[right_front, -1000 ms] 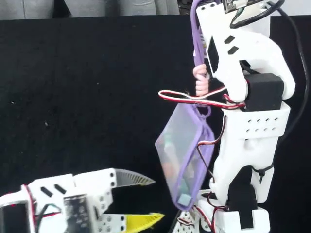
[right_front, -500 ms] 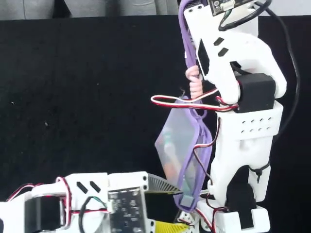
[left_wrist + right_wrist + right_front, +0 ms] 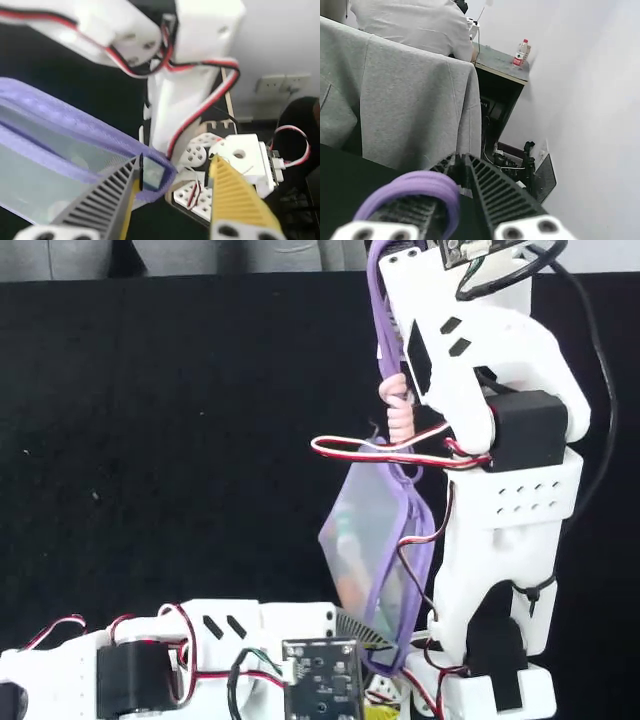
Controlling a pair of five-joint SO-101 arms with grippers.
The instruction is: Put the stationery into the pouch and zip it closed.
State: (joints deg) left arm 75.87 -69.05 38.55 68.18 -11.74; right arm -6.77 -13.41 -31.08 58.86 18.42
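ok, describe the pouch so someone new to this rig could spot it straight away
At the black table, find the tall white arm at the right of the high view. Beside it the pouch hangs by a purple strap from the right gripper. Nothing else is see-through: a flat clear panel edged in purple, colourful items inside.

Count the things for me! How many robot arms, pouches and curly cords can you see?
White plastic robot arms: 2, the left arm and the right arm
Purple see-through plastic pouch: 1
Pink coiled cord: 1
Total: 4
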